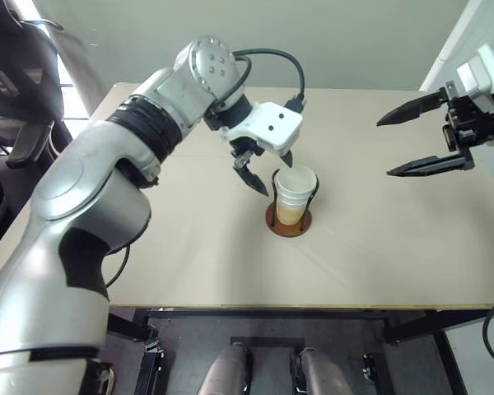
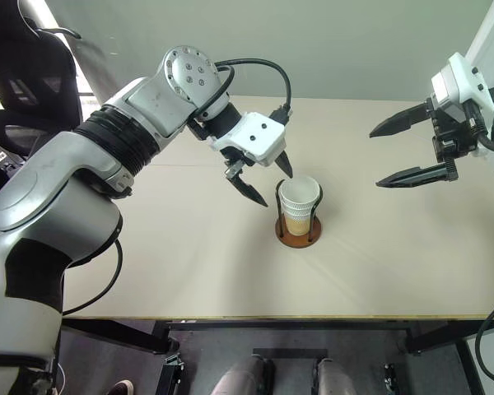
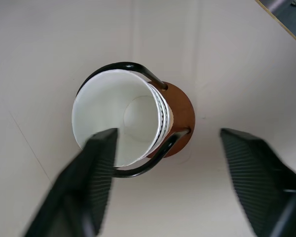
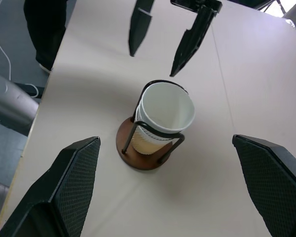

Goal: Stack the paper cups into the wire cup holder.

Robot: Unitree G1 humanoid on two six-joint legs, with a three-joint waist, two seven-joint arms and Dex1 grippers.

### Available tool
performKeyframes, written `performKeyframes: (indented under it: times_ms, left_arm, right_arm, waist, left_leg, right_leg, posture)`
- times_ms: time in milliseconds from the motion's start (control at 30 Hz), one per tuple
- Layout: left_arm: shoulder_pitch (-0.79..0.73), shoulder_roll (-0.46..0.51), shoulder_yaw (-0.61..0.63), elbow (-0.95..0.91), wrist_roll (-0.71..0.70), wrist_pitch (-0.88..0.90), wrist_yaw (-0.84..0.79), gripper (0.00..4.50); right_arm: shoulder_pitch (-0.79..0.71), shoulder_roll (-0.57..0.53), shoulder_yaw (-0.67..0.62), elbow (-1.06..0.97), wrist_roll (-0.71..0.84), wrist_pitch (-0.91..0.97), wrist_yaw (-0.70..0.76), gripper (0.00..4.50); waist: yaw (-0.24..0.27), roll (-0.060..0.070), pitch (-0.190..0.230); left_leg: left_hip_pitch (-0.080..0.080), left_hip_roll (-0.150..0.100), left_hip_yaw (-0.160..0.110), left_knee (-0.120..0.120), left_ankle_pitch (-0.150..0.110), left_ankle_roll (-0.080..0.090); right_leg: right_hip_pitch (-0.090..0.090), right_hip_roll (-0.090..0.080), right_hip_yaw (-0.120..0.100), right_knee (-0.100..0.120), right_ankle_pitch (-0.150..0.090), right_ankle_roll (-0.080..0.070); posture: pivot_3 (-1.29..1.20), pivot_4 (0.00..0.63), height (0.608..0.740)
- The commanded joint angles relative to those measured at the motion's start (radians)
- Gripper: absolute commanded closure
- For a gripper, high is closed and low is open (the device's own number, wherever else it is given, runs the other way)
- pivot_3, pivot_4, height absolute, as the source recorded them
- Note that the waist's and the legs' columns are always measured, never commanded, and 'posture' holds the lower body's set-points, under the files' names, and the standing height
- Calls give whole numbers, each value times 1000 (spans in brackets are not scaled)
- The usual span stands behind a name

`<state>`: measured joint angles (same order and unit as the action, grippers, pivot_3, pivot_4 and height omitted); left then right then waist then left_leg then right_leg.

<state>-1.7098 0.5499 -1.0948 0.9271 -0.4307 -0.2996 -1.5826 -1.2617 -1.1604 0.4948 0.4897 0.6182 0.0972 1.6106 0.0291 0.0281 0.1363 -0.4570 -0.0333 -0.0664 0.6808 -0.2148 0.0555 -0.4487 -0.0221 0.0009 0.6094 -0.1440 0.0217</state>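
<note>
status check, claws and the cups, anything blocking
Left claw open, empty, just above the stack. Right claw open, empty, raised off to the side. Paper cups nested in the wire cup holder on the table. Nothing in the way.

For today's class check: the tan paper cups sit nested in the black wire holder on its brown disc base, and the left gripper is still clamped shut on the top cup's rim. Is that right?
Not quite. The tan paper cups are nested in the black wire holder, but the left gripper is open beside the stack, holding nothing. The left wrist view shows its fingers spread apart.
</note>
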Motion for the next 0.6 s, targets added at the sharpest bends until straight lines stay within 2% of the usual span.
performKeyframes:
  times_ms: [33,200,300,433,600]
  left_arm:
    - [-7,8,8,2,-11,-9,-32,48]
    - [6,5,65,-4,-57,41,-32,48]
    - [29,-13,219,18,-112,143,-32,48]
    - [94,-13,434,11,-103,240,-22,48]
    - [214,9,634,-127,-47,352,92,48]
  right_arm:
    - [-26,-21,0,1,1,-12,4,69]
    - [-9,-18,-9,-7,2,-10,4,69]
    - [15,-16,-24,-10,1,-1,4,69]
    - [44,-15,-33,-6,-3,-5,4,69]
    - [56,7,-37,27,-16,-27,4,69]
  waist:
    - [0,0,0]
    - [0,0,0]
    - [0,0,0]
    - [-2,1,0]
    - [-5,2,0]
  left_leg:
    - [0,0,0,0,0,0]
    - [0,0,0,0,0,0]
    - [0,0,0,0,0,0]
    - [0,0,0,0,0,0]
    - [2,1,1,-1,0,0]
  right_leg:
    - [0,0,0,0,0,0]
    - [0,0,0,0,0,0]
    - [0,0,0,0,0,0]
    - [0,0,0,0,1,1]
    - [0,1,0,1,0,1]
  posture:
    - [0,150,740]
    - [0,150,740]
    - [0,150,740]
    - [0,150,740]
    - [0,150,740]
